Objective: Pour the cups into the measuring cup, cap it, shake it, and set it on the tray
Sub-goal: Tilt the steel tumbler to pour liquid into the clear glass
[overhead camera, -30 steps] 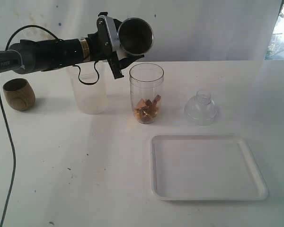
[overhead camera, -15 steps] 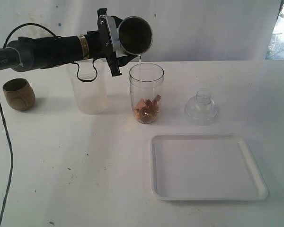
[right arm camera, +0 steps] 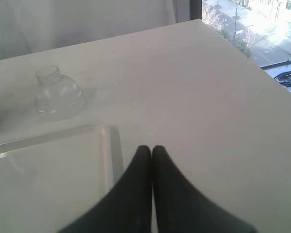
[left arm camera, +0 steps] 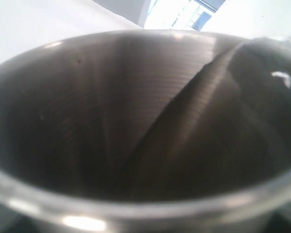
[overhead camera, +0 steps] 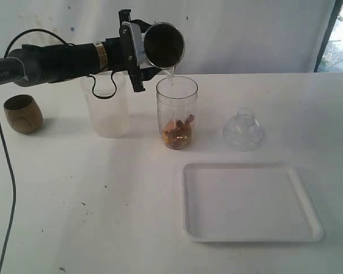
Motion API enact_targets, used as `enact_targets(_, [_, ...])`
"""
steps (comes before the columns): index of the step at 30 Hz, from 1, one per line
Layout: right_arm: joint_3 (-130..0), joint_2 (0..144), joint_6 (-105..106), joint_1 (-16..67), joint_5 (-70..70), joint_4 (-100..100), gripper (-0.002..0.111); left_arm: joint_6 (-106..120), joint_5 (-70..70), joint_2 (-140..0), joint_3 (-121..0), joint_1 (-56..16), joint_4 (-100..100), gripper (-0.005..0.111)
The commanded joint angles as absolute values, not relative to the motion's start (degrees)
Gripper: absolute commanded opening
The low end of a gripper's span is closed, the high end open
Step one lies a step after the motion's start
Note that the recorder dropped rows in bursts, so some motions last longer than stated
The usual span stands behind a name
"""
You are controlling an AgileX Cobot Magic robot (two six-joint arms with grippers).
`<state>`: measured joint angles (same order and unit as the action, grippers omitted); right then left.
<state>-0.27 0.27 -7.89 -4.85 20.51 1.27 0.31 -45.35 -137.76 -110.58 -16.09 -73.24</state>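
Observation:
In the exterior view my left gripper (overhead camera: 144, 52) is shut on the steel tumbler (overhead camera: 163, 44), which is tipped on its side over the measuring cup (overhead camera: 176, 112). A thin clear stream runs from the tumbler's lip into the measuring cup, which holds brown pieces at its bottom. The tumbler's dark inside (left arm camera: 136, 121) fills the left wrist view and hides the fingers. The frosted plastic cup (overhead camera: 107, 108) stands left of the measuring cup, the wooden cup (overhead camera: 23, 113) at the far left. My right gripper (right arm camera: 152, 149) is shut and empty in the air, outside the exterior view.
A small clear dome lid (overhead camera: 243, 130) sits right of the measuring cup, also in the right wrist view as the lid (right arm camera: 58, 94). The tray (overhead camera: 248, 234) lies at front right. A black cable (overhead camera: 8, 171) trails down the left side. The table's edge runs near the window.
The tumbler has tipped further and shifted slightly over the measuring cup. A stream of clear liquid now falls into the measuring cup where none showed a second ago.

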Motion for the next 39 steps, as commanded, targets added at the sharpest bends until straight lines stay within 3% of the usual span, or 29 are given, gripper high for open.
enact_targets(1, [0.00,0.00,-8.23,-4.69,20.07,1.47,0.000,1.83,-46.37,-135.98,-111.39,-16.10,-70.83,0.000])
enact_targets(39, [0.00,0.00,-8.23,-4.69,20.07,1.47,0.000,16.53,-43.86,-135.98,-111.39,-16.10,-64.90,0.000])
